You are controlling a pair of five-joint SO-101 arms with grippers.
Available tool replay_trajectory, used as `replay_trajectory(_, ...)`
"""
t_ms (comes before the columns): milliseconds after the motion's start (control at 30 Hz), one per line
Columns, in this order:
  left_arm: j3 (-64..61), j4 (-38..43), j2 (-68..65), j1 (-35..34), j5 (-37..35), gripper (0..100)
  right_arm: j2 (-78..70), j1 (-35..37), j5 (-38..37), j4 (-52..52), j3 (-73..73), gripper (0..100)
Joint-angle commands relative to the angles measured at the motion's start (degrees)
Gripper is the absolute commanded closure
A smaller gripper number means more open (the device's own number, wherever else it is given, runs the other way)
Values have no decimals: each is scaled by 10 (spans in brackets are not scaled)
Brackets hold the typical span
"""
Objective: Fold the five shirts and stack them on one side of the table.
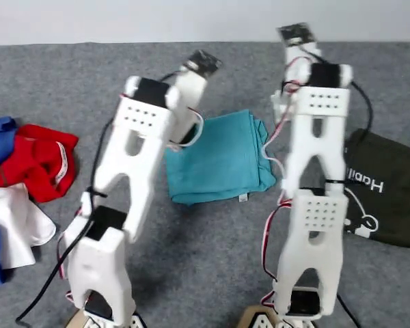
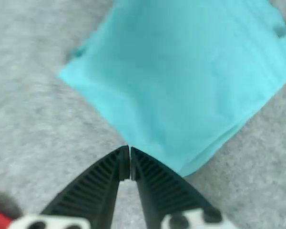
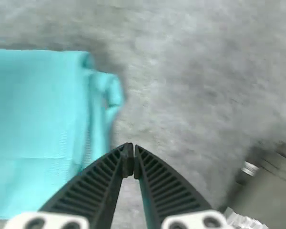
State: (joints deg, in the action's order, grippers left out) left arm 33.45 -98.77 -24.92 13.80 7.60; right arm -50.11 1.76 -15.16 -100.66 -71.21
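At centre frame, a folded teal shirt [image 1: 219, 158] lies on the grey surface [image 1: 205, 273]. Left end effector [image 2: 129, 155] and right end effector [image 3: 133, 152] hover at its edges, both closed and empty. Crumpled shirts [image 1: 37, 164] sit far left, a dark shirt [image 1: 389, 184] at right.

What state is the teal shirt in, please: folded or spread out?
Folded: the teal shirt lies as a compact rectangle with layered edges.
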Motion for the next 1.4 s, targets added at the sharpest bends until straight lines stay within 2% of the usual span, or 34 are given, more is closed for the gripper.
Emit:
replay_trajectory(0,-5,-18,70,-48,-5,992,-9,46,-3,-23,-4,988)
replay_trajectory(133,-44,-18,126,-120,-4,992,-1,85,4,-25,2,988)
replay_trajectory(267,-113,-18,195,-178,-3,993,44,118,40,-24,89,988)
replay_trajectory(400,-184,-17,253,-219,-2,993,86,150,47,-21,195,988)
replay_trajectory(567,-231,-16,274,-236,-1,993,59,175,48,0,229,988)
replay_trajectory(733,-235,-16,276,-236,20,993,-15,127,42,23,229,988)
replay_trajectory(867,-235,-16,272,-234,20,993,-11,83,32,8,228,988)
replay_trajectory(1000,-235,-16,272,-232,19,993,32,74,-5,-4,228,988)
replay_trajectory(1167,-235,-16,272,-232,19,993,74,78,-13,-12,230,988)
replay_trajectory(1367,-235,-16,272,-232,19,993,13,36,-57,37,228,988)
